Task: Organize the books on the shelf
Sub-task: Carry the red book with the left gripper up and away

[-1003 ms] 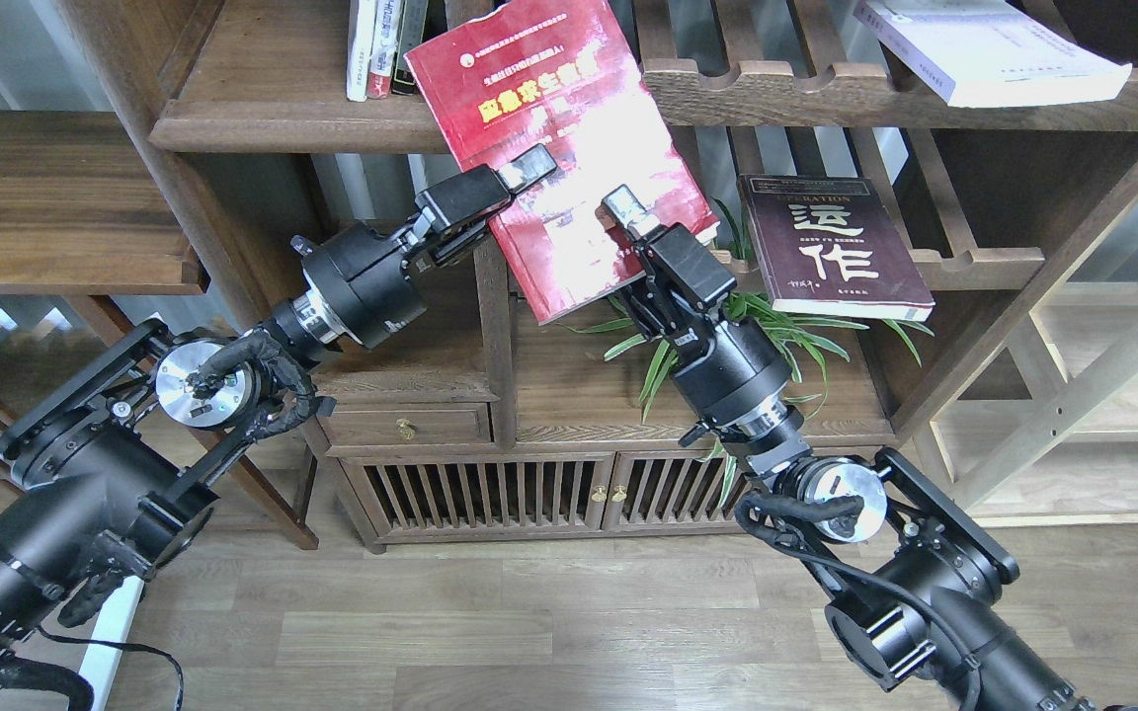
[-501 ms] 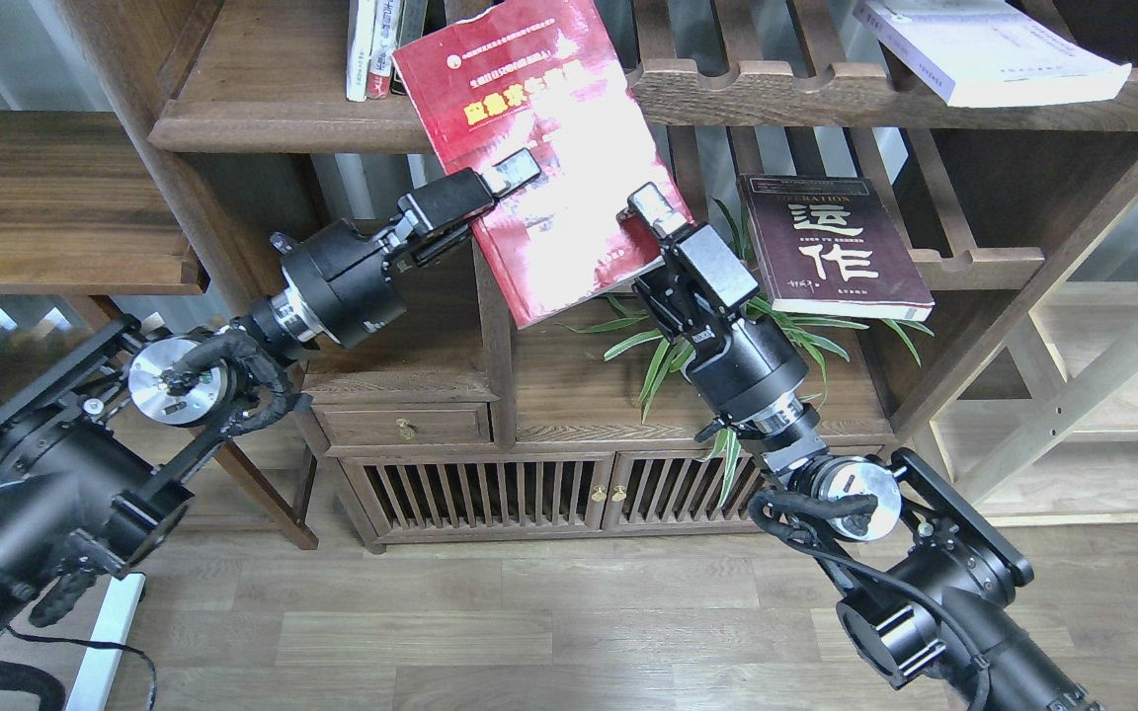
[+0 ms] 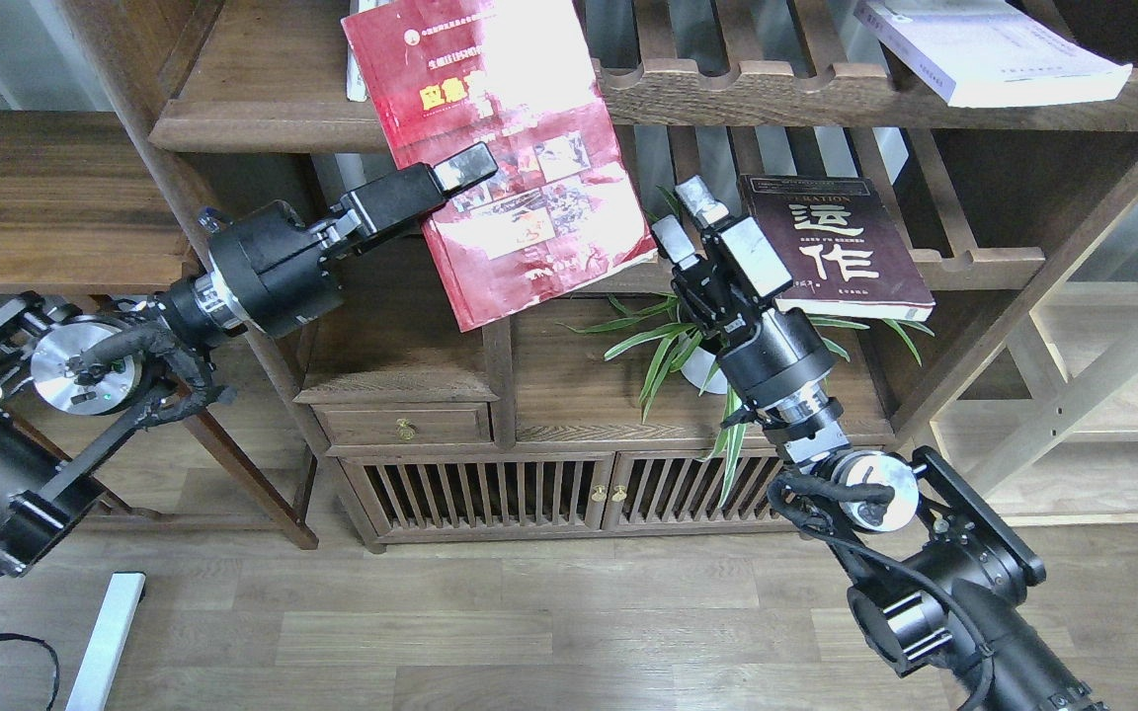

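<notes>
L tool (image 3: 460, 170) clamped on left edge of red book (image 3: 505, 148); book tilted, top corner over the shelf (image 3: 263, 109), lower half overhanging the front edge. R tool (image 3: 688, 217) just right of book's lower corner, apart from it, fingers parted narrow, holding nothing.

Step, by my read: lift red book clear of shelf, to the left. Do well: keep L grip firm, book clear of board, cover may flex.

Materials: glossy paperback, glare; dark wood board, rounded edge. Maroon book (image 3: 841, 252) lies far right on slatted rack (image 3: 984, 259); white-lavender book (image 3: 984, 49) on upper rack.
</notes>
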Available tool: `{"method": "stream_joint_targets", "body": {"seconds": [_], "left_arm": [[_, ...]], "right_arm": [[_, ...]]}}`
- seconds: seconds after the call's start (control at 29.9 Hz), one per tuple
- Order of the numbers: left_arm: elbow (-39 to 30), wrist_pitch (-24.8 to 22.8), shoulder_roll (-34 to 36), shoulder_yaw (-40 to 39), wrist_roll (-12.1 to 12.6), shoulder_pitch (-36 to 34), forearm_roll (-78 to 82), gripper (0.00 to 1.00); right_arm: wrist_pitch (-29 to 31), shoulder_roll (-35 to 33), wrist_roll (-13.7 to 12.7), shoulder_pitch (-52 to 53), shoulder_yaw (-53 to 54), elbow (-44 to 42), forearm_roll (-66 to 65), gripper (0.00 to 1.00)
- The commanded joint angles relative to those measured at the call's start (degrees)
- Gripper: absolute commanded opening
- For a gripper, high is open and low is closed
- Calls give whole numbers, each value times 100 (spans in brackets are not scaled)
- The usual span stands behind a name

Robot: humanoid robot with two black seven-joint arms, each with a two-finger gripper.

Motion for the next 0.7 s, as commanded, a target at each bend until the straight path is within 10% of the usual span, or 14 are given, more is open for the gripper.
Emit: {"method": "stream_joint_targets", "body": {"seconds": [0.0, 0.67], "left_arm": [[-327, 0, 310, -66, -52, 9, 268, 2], [-1655, 0, 1497, -2455, 10, 685, 2185, 0]], "right_arm": [[0, -13, 1, 13, 82, -60, -10, 86], [0, -48, -8, -13, -15, -455, -1020, 85]]}}
